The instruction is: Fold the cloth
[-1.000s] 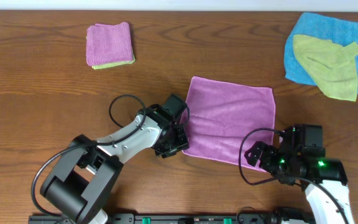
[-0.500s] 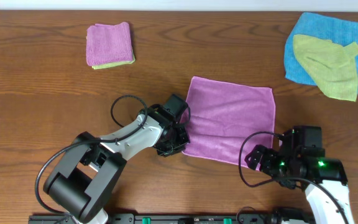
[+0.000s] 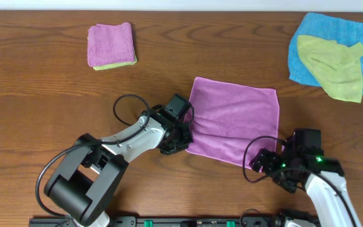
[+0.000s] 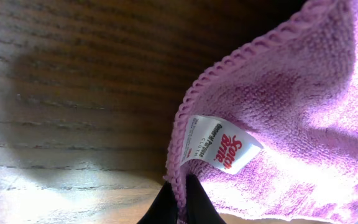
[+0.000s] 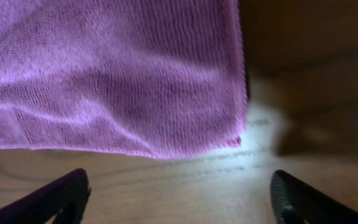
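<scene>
The purple-magenta cloth (image 3: 235,120) lies spread flat on the table's middle right. Its small white tag (image 4: 221,142) shows at the near left corner in the left wrist view. My left gripper (image 3: 183,140) is shut on the cloth's hem (image 4: 180,198) at that tagged corner. My right gripper (image 3: 265,165) is open and empty, just off the cloth's near right corner (image 5: 236,138), its two fingertips wide apart above bare wood (image 5: 179,199).
A folded purple cloth on a yellow-green one (image 3: 111,45) sits at the far left. A yellow-green cloth (image 3: 333,68) lies on a larger bright blue cloth (image 3: 323,31) at the far right.
My right gripper has dropped slightly lower and toward the table's near edge by the cloth's corner. My left gripper has just closed on the tagged corner.
</scene>
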Robot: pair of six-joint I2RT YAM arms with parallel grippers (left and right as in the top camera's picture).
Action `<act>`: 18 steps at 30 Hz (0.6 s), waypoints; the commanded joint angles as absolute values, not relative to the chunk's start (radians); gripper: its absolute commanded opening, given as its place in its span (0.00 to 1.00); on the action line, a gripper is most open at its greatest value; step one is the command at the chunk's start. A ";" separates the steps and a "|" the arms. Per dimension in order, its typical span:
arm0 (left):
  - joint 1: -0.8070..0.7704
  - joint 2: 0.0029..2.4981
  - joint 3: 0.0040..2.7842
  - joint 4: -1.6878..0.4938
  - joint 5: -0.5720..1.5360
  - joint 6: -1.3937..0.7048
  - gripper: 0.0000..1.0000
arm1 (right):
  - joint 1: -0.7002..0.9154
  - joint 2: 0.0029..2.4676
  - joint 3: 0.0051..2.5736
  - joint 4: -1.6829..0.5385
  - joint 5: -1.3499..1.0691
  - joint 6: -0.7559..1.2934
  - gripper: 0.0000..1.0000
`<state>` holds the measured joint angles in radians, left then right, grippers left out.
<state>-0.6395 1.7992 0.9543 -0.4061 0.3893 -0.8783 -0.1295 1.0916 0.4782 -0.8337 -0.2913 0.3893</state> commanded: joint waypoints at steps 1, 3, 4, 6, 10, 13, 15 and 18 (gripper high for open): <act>-0.635 1.821 0.950 -0.408 0.356 -0.830 0.06 | -0.141 1.138 0.476 -0.804 -0.334 0.358 0.90; -0.627 1.821 0.950 -0.411 0.356 -0.830 0.06 | -0.141 1.182 0.476 -0.781 -0.333 0.358 0.90; -0.622 1.821 0.950 -0.410 0.356 -0.830 0.06 | -0.143 1.206 0.476 -0.755 -0.334 0.350 0.88; -0.614 1.821 0.950 -0.411 0.357 -0.830 0.06 | -0.144 1.237 0.476 -0.718 -0.334 0.351 0.85; -0.606 1.821 0.950 -0.410 0.359 -0.830 0.06 | -0.144 1.280 0.476 -0.694 -0.319 0.351 0.70; -0.606 1.821 0.950 -0.411 0.359 -0.830 0.06 | -0.144 1.283 0.476 -0.694 -0.318 0.352 0.49; -0.606 1.821 0.950 -0.410 0.359 -0.831 0.06 | -0.144 1.283 0.476 -0.694 -0.318 0.364 0.40; -0.606 1.821 0.950 -0.408 0.359 -0.831 0.06 | -0.144 1.283 0.476 -0.694 -0.313 0.371 0.31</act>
<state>-0.6113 1.7992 0.9543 -0.4061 0.3882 -0.8433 -0.1368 1.2770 0.4866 -0.6941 -0.3199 0.3637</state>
